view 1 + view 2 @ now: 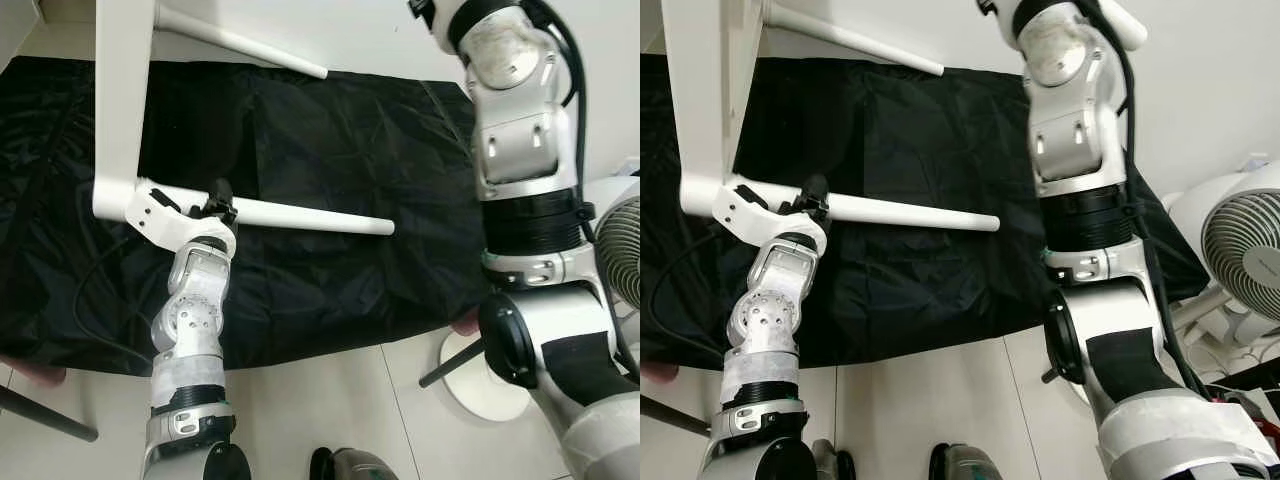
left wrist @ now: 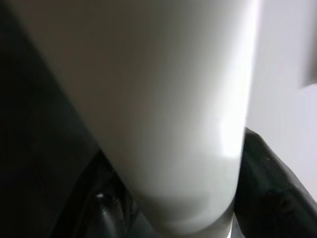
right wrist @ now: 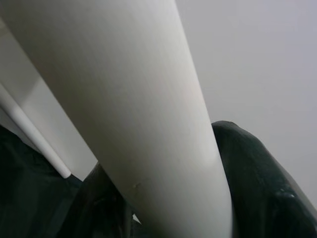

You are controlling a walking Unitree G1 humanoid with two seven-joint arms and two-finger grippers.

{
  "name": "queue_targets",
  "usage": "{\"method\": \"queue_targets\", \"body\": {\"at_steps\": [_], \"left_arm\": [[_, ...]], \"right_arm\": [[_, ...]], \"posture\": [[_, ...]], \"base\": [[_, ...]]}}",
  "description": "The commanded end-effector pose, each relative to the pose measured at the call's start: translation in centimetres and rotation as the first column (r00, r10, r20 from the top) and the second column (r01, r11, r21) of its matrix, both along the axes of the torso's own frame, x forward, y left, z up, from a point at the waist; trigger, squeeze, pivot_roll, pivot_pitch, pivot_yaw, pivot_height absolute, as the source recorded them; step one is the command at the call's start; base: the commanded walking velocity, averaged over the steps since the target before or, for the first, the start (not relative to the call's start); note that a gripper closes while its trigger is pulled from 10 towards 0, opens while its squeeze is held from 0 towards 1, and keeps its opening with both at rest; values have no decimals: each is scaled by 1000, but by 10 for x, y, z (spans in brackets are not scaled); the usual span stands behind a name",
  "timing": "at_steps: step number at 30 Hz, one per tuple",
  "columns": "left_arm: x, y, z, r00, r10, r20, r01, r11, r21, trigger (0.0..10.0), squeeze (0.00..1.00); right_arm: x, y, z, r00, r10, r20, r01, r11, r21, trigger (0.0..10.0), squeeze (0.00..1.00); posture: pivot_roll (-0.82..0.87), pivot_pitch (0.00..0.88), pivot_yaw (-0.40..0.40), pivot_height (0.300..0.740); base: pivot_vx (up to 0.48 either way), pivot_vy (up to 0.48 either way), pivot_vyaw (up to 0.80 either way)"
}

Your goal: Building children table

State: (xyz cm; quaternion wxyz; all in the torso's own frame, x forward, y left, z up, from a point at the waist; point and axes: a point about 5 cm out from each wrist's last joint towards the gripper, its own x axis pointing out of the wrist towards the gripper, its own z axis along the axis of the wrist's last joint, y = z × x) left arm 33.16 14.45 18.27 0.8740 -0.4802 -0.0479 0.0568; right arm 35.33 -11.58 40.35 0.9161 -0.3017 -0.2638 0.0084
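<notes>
A white children's table (image 1: 122,100) stands on its side on a black cloth (image 1: 330,130). Two white legs stick out of it to the right: a near leg (image 1: 310,217) and a far leg (image 1: 250,45). My left gripper (image 1: 218,197) is shut on the near leg close to the table's corner. In the left wrist view the leg (image 2: 163,99) sits between the black fingers (image 2: 270,188). My right arm (image 1: 520,150) reaches up past the top edge. In the right wrist view my right gripper (image 3: 183,208) is shut on a thick white leg (image 3: 129,89), and a thinner leg (image 3: 29,131) runs behind it.
A white fan (image 1: 622,250) with a round base (image 1: 485,385) stands at the right on the tiled floor. A dark bar (image 1: 40,415) crosses the lower left corner. A dark object (image 1: 340,465) lies at the bottom edge. The black cloth covers a work table ahead.
</notes>
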Motion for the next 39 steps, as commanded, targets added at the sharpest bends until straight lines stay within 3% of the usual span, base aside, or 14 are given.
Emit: {"method": "queue_targets", "body": {"at_steps": [1, 2, 7, 8, 9, 11, 12, 13, 14, 15, 20, 24, 25, 39], "left_arm": [[22, -77, 124, 941, -151, 302, 181, 981, -74, 0, 0], [20, -71, 136, 921, -131, 367, 157, 987, -40, 0, 0], [13, -66, 154, 881, -119, 458, 130, 992, 8, 0, 0], [5, -65, 172, 837, -124, 533, 108, 992, 62, 0, 0], [5, -65, 172, 837, -124, 533, 108, 992, 62, 0, 0], [-14, -64, 209, 730, -141, 668, 61, 988, 142, 0, 0], [-14, -64, 209, 730, -141, 668, 61, 988, 142, 0, 0], [-21, -63, 222, 694, -145, 706, 44, 986, 159, 0, 0], [-21, -63, 222, 694, -145, 706, 44, 986, 159, 0, 0], [-25, -59, 235, 657, -141, 740, 20, 985, 170, 0, 0], [-26, -54, 249, 627, -134, 767, -13, 983, 182, 0, 0], [-28, -61, 253, 610, -169, 775, -20, 974, 228, 0, 0], [-31, -67, 254, 600, -195, 776, -45, 960, 276, 0, 0], [-31, -67, 254, 600, -195, 776, -45, 960, 276, 0, 0]], "right_arm": [[-10, -40, 24, 997, 58, 43, -70, 932, 357, 0, 0], [-12, -44, 27, 997, 54, 52, -69, 931, 359, 0, 0], [-17, -53, 32, 997, 42, 71, -65, 930, 361, 0, 0], [-21, -60, 33, 996, 26, 88, -57, 930, 363, 0, 0], [-21, -60, 33, 996, 26, 88, -57, 930, 363, 0, 0], [-30, -86, 22, 992, -50, 115, -2, 910, 414, 0, 0], [-30, -86, 22, 992, -50, 115, -2, 910, 414, 0, 0], [-33, -99, 9, 990, -103, 100, 49, 896, 441, 0, 0], [-33, -99, 9, 990, -103, 100, 49, 896, 441, 0, 0], [-34, -113, -15, 984, -165, 63, 118, 880, 461, 0, 0], [-38, -129, -48, 975, -222, -8, 200, 865, 461, 0, 0], [-41, -140, -78, 968, -240, -68, 241, 831, 501, 0, 0], [-42, -146, -100, 964, -240, -116, 265, 804, 532, 0, 0], [-42, -146, -100, 964, -240, -116, 265, 804, 532, 0, 0]], "posture": [[-156, 146, -7, 740], [-160, 149, -7, 740], [-161, 154, -10, 740], [-160, 154, -14, 740], [-160, 154, -14, 740], [-129, 153, -34, 740], [-129, 153, -34, 740], [-121, 153, -38, 740], [-121, 153, -38, 740], [-108, 154, -38, 740], [-95, 152, -31, 740], [-79, 153, -23, 740], [-77, 154, -22, 740], [-77, 154, -22, 740]], "base": [[0, 0, 0], [0, 0, 0], [0, 0, 0], [0, 0, 0], [0, 0, 0], [0, 0, 0], [0, 0, 0], [0, 0, 0], [0, 0, 0], [0, 0, 0], [0, 0, 0], [0, 0, 0], [0, 0, 0], [0, 0, 0]]}}
